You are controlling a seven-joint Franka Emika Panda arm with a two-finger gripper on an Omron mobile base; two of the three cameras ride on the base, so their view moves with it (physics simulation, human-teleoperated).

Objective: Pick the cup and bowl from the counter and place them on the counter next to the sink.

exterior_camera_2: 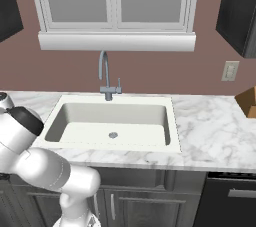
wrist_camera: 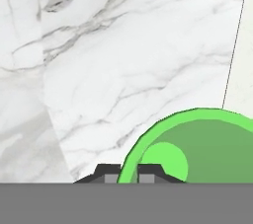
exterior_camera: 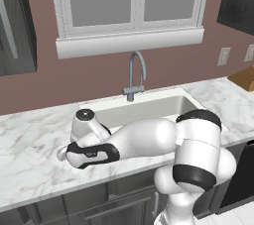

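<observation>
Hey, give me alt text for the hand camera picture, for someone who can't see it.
A round green cup, seen from above, sits at the bottom right on a white marble counter with grey veins. The end effector has its two dark fingertips on either side of the cup's rim, close together. A thin straight seam runs down the right edge.

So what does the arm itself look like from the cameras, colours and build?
The arm is glossy white with rounded, bulbous segments and black bands at the joints. The hand end carries a dark band with small pale lettering too small to read. The gripper has two small dark grey, blocky fingers. No loose cables show.
</observation>
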